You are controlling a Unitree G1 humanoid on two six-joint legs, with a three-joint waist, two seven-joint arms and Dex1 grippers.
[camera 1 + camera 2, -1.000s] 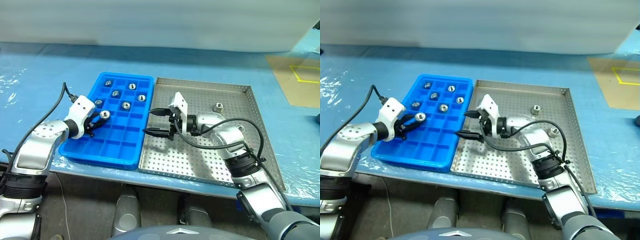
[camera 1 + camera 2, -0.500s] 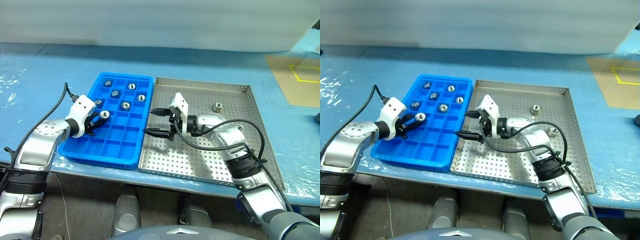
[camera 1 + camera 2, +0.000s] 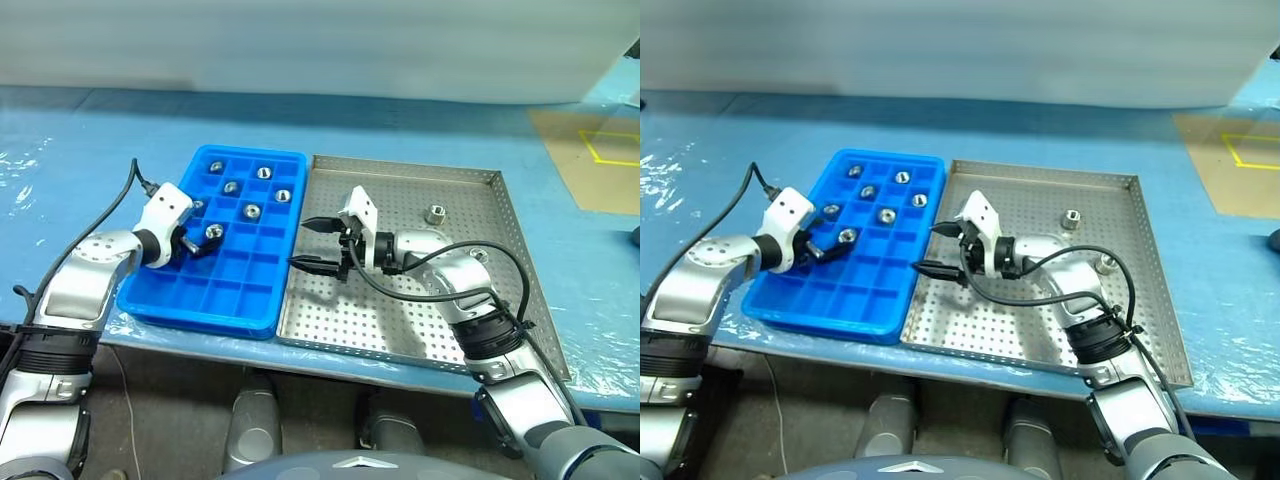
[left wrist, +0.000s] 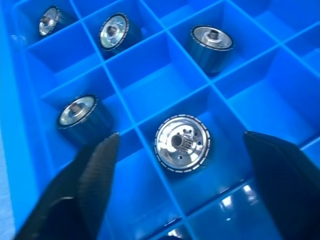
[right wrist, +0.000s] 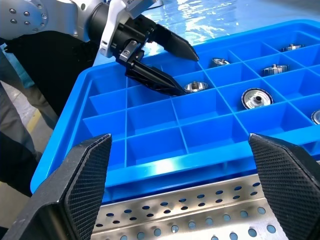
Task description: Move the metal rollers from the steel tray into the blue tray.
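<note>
- Seven metal rollers (image 3: 213, 232) in blue tray (image 3: 236, 300); left tool (image 3: 196, 238) open around one.
- Right tool (image 3: 318, 245) open, empty, over steel tray (image 3: 400, 330) left edge.

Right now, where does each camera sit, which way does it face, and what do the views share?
Left and right eye views: head camera, looking forward and down at the bright blue compartmented plastic tray and the perforated square steel tray; both arms show.
Left wrist view: looks down between the open left gripper fingers at a shiny silver metal roller in a compartment.
Right wrist view: looks level between the open right gripper fingers across the blue tray.
Shared: both wrist views show that roller; the right wrist view also shows the left gripper.
</note>
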